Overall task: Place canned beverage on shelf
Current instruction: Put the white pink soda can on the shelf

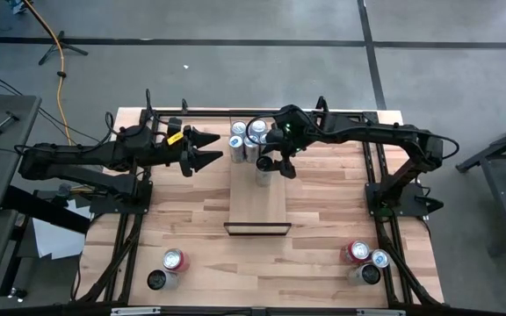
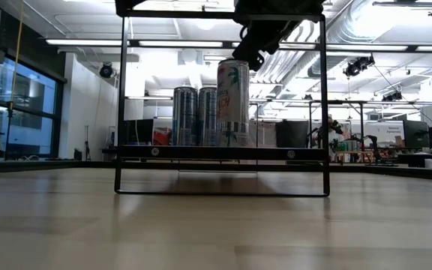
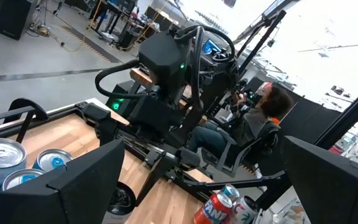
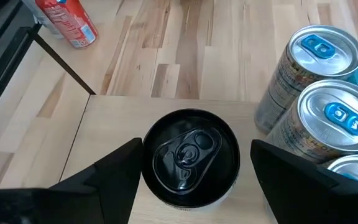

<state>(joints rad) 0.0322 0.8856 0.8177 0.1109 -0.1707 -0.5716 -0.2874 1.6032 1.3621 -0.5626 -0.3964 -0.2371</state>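
The shelf [image 1: 257, 206] is a narrow light plank on a black frame [image 2: 223, 152] at mid-table. Several silver cans with blue tabs [image 1: 240, 140] [image 4: 319, 74] stand at its far end. Just in front of them, a tall white printed can with a black top [image 4: 191, 158] [image 2: 232, 101] stands upright on the plank. My right gripper [image 4: 194, 149] [image 1: 269, 165] is over that can and shut on it. My left gripper [image 1: 211, 149] [image 3: 207, 186] hangs open and level to the left of the silver cans, holding nothing. My right gripper has the black-topped can between its two fingers [image 4: 110, 174], one on each side of the can's upper part [image 4: 151, 180]. The fingers slant down from the far right. The pads below the rim are hidden. The can stands upright, base at the shelf deck [image 2: 232, 145].
A red can [image 1: 174, 261] and a dark can [image 1: 156, 279] stand near the table's near left corner. Three more cans [image 1: 367, 262] stand near the near right corner. The black arm frames run along both table sides. A person [image 3: 260, 118] sits beyond the table.
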